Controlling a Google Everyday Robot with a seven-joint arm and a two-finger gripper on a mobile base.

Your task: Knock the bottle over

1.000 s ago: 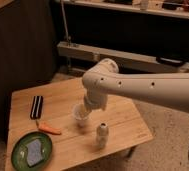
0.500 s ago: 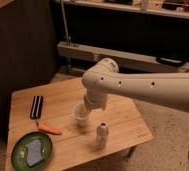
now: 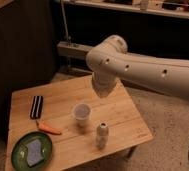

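Over the back of the worktop (image 3: pixel 125 117) my tool (image 3: pixel 103 89) has moved higher this last second; how open it is, I can't tell. And the bottle (image 3: pixel 102 135) stands upright near the front edge, beside the cup (image 3: pixel 81 114), untouched, so no progress.

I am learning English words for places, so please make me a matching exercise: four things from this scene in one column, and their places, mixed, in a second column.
1. bottle
2. carrot
3. green plate
4. pincer

A. at the front left corner of the table
B. above the table, behind the cup
C. lying left of the cup
D. standing in front of the cup, slightly to its right

Pairs: 1-D, 2-C, 3-A, 4-B
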